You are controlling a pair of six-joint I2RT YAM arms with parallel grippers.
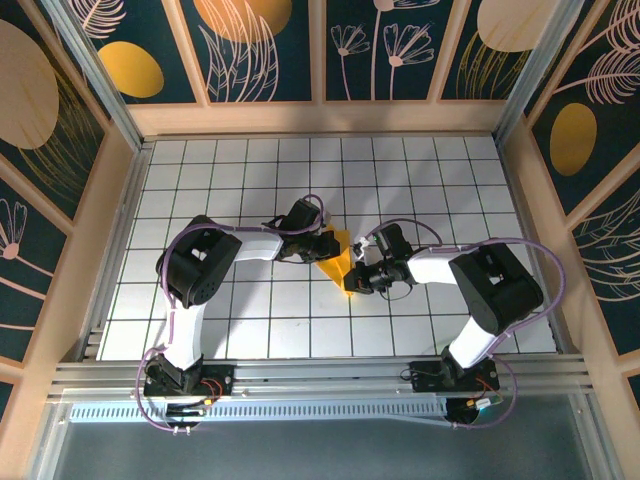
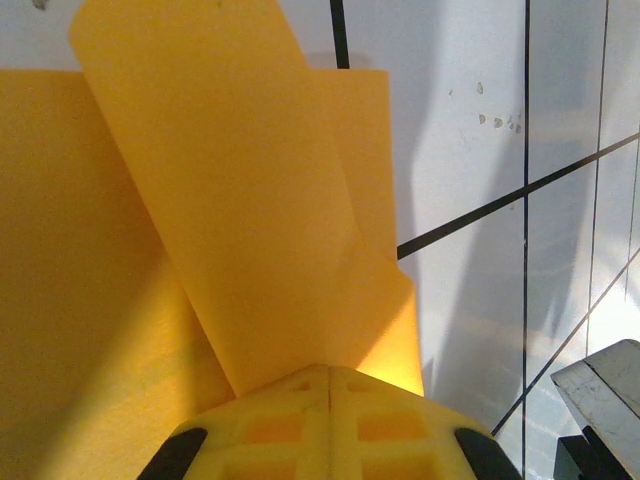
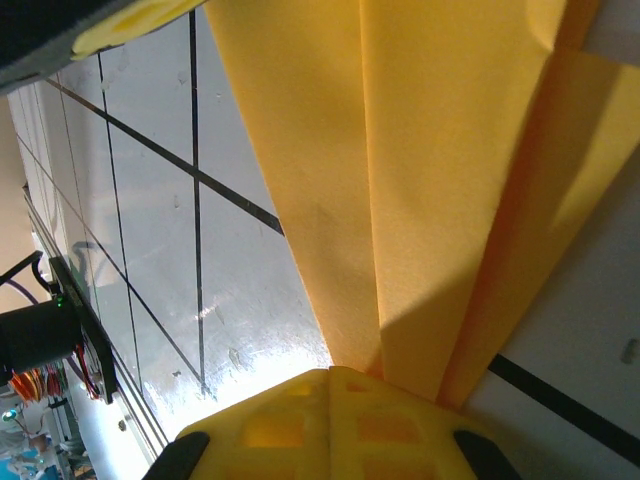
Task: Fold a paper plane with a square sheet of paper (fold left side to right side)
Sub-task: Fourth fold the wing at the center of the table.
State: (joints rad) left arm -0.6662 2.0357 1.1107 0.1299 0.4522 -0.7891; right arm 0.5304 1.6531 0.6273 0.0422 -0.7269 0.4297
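Observation:
The orange-yellow sheet of paper point(image 1: 337, 258) sits mid-table, folded into a pointed wedge of several layers and held between both grippers. My left gripper point(image 1: 318, 246) comes at its upper left edge. In the left wrist view the left gripper point(image 2: 330, 372) has its yellow pads pressed together, and a raised flap of the paper point(image 2: 230, 200) runs out from between them over a flat layer. My right gripper point(image 1: 357, 277) is at the wedge's lower right end. In the right wrist view the right gripper point(image 3: 330, 372) is also shut, and the creased layers of the paper point(image 3: 440, 180) converge at its tips.
The white grid table point(image 1: 250, 180) is boxed in by wooden walls with dark floral panels point(image 1: 255, 45). An aluminium rail point(image 1: 320, 375) runs along the near edge by the arm bases. Part of the right arm's housing point(image 2: 610, 400) is close to the left fingers.

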